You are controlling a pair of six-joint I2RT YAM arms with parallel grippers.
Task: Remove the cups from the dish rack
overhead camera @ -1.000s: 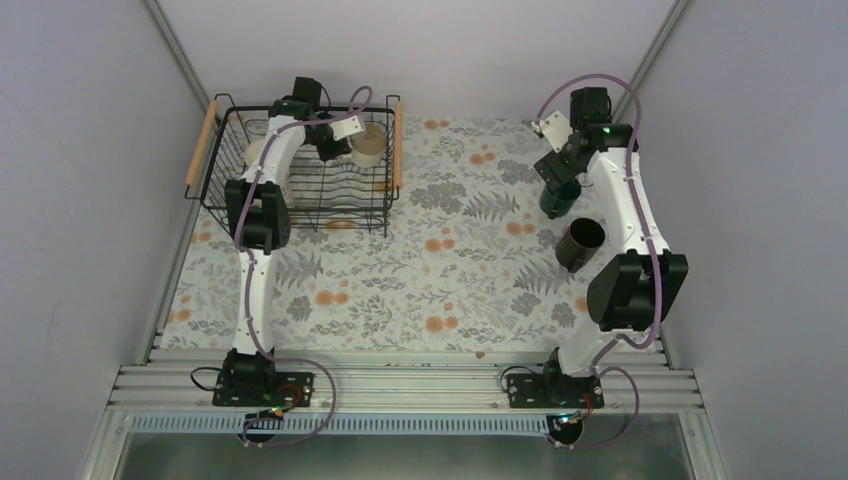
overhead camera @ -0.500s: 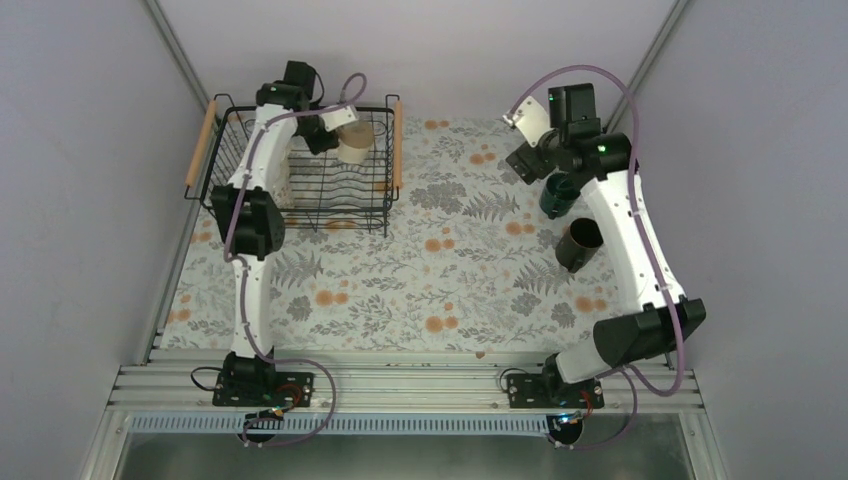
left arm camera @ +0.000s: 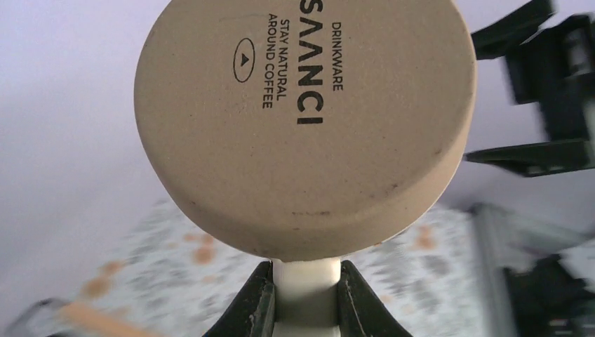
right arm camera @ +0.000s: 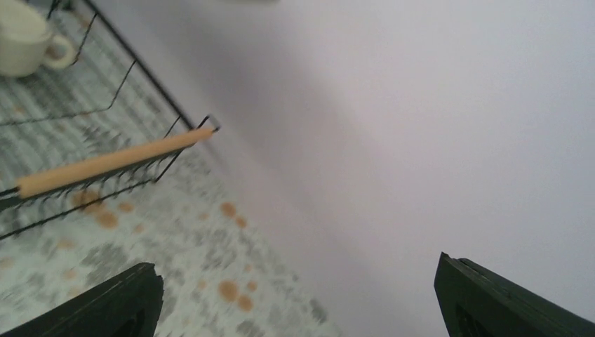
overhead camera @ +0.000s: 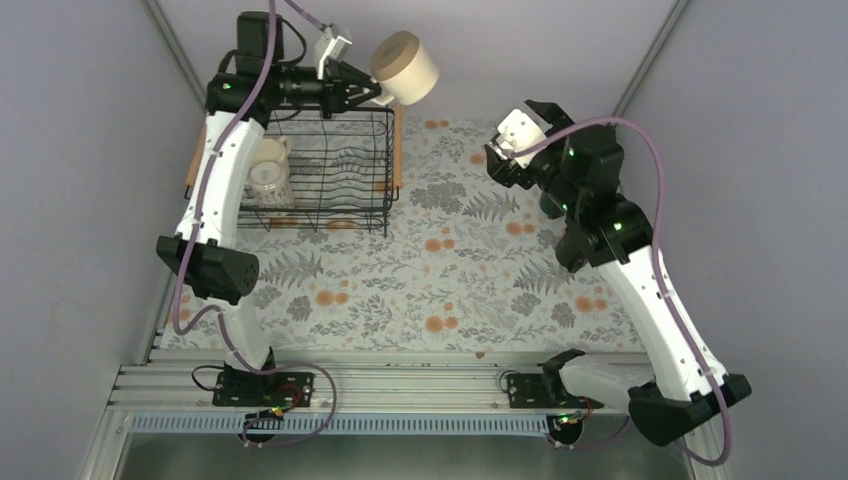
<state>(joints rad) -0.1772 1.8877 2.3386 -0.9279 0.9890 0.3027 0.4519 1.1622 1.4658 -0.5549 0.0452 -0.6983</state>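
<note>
The left arm (overhead camera: 215,170) and right arm (overhead camera: 665,310) had white links, black joints (overhead camera: 210,270) and mauve cables (overhead camera: 178,300); the left gripper (left arm camera: 305,277) and right gripper (right arm camera: 296,270) were dark.

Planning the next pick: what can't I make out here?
Top view: left arm covers the dish rack's left side; remaining cups uncountable.
Top view: right arm hides the table under it.
Left wrist: beige mug's base blocks most of the view.
Right wrist: pale mug cut off at the corner, blurred.

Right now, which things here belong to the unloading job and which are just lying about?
Job: beige mug, gripped by its handle in the left gripper; pale mug in the dish rack; right gripper, open and empty.
Lying about: floral tablecloth; metal rail.
</note>
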